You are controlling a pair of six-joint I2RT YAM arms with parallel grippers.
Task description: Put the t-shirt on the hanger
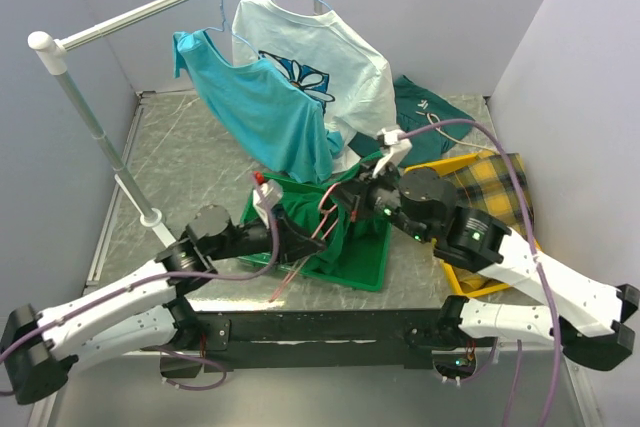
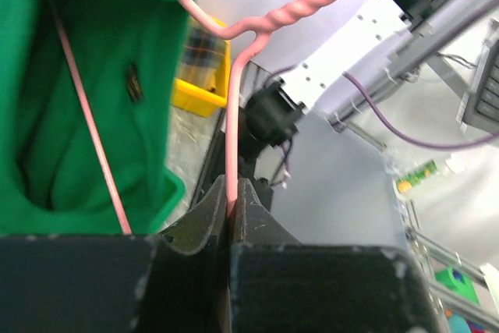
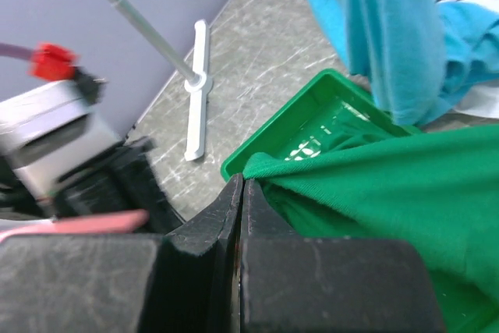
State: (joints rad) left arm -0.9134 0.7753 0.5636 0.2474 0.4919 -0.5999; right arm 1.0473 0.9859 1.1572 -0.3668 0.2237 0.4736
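The bright green t-shirt (image 1: 335, 232) is bunched over a green tray (image 1: 365, 272) at the table's middle. My left gripper (image 1: 292, 239) is shut on the pink wire hanger (image 1: 325, 209), which is partly inside the shirt. In the left wrist view the jaws (image 2: 231, 196) pinch the hanger's wire (image 2: 231, 115) below its twisted neck, and the t-shirt (image 2: 86, 76) hangs at the left with one hanger arm inside it. My right gripper (image 1: 352, 197) is shut on the shirt's edge. In the right wrist view the gripper (image 3: 242, 185) pinches the t-shirt (image 3: 390, 185) at its hem.
A rail (image 1: 170, 5) at the back holds two light-blue hangers with a turquoise shirt (image 1: 265, 112) and a white flowered shirt (image 1: 320, 57). A teal garment (image 1: 430, 107) lies at the back right. A yellow bin (image 1: 455, 277) with plaid cloth (image 1: 490, 187) stands on the right. The rack's pole (image 1: 100, 127) stands on the left.
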